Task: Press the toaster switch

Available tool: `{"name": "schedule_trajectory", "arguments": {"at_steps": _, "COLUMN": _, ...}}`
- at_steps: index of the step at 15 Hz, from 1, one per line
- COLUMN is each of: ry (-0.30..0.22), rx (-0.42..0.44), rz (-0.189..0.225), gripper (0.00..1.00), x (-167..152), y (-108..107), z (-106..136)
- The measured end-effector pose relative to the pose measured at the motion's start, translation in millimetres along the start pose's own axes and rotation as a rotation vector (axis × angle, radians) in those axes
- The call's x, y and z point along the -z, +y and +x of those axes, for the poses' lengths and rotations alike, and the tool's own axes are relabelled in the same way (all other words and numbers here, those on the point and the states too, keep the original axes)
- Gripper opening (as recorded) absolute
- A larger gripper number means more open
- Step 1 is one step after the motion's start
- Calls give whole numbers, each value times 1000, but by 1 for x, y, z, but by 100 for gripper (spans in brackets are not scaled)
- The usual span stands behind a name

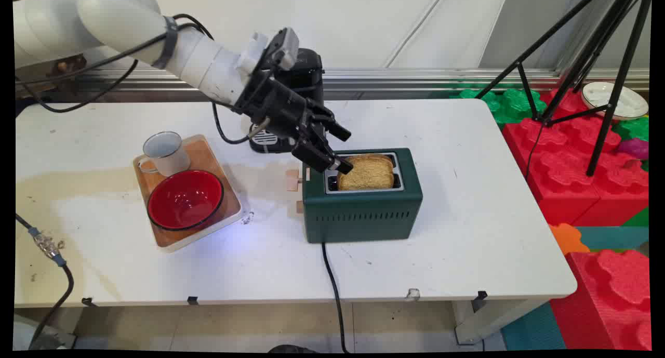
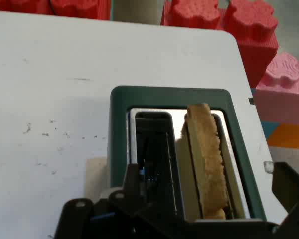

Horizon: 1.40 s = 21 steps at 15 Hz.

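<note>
Where open gripper (image 1: pixel 345 150) hovers, browned toast (image 1: pixel 366 173) upright in toaster (image 1: pixel 362 212).

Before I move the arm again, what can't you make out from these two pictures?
- Toaster slots: in the main view the bread slice and gripper cover them; the hand view shows one slot empty.
- Black appliance behind the arm: largely hidden by the gripper in the main view.
- Mug contents: not visible from this angle.
- Toaster's near end: cut off by the linkage in the hand view.

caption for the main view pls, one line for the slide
Kinova gripper, jaws open, poised at the left end of a green toaster holding a toast slice; tray with mug and red bowl to the left.
</note>
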Motion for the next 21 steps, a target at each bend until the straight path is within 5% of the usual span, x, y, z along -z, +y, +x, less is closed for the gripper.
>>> {"name": "schedule_trajectory", "arguments": {"at_steps": 11, "ry": 79, "rx": -21, "rz": 55, "gripper": 100, "x": 57, "y": 6, "z": -4}}
{"name": "schedule_trajectory", "arguments": {"at_steps": 21, "ry": 125, "rx": -46, "rz": 127, "gripper": 100, "x": 129, "y": 17, "z": -34}}
